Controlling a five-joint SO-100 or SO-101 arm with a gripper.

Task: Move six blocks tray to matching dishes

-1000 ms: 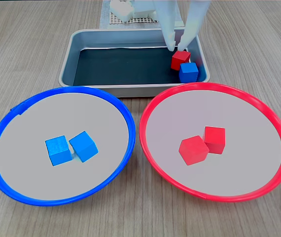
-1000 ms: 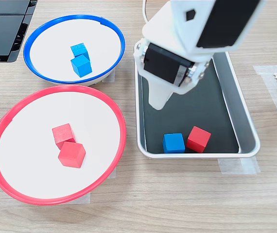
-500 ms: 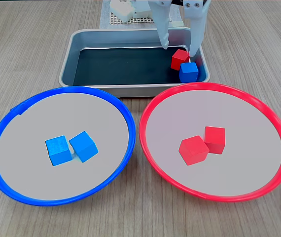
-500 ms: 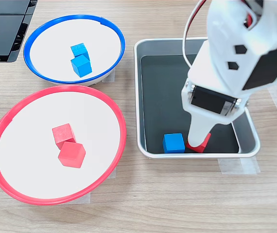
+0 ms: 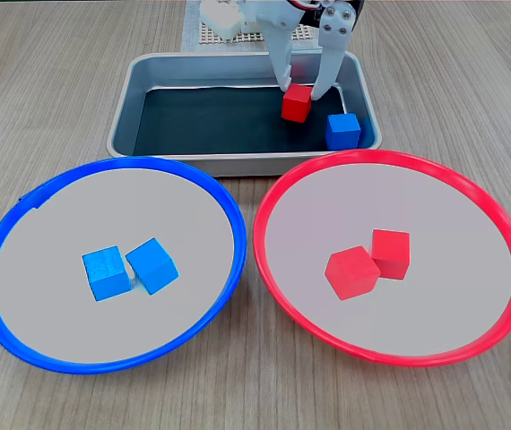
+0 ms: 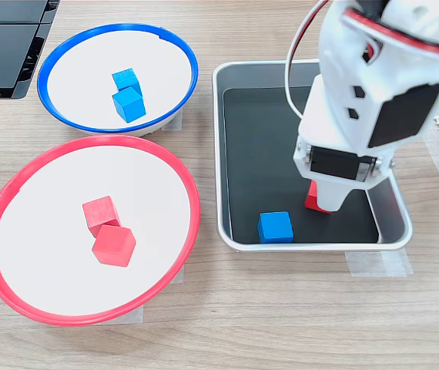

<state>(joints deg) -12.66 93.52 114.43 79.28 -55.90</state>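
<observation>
Now claw (image 5: 305,90) clenched on red block (image 5: 297,102) above tray (image 5: 139,90); lift clear of rim, carry to red-rimmed dish (image 5: 471,193), release low.

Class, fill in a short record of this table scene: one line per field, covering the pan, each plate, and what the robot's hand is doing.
Pan: one blue block on its dark floor
Hand: closed on a red block, which sits between its fingers over the pan
Blue-rimmed plate: two blue blocks, touching
Red-rimmed plate: two red blocks, touching
Table: pale wood
</observation>
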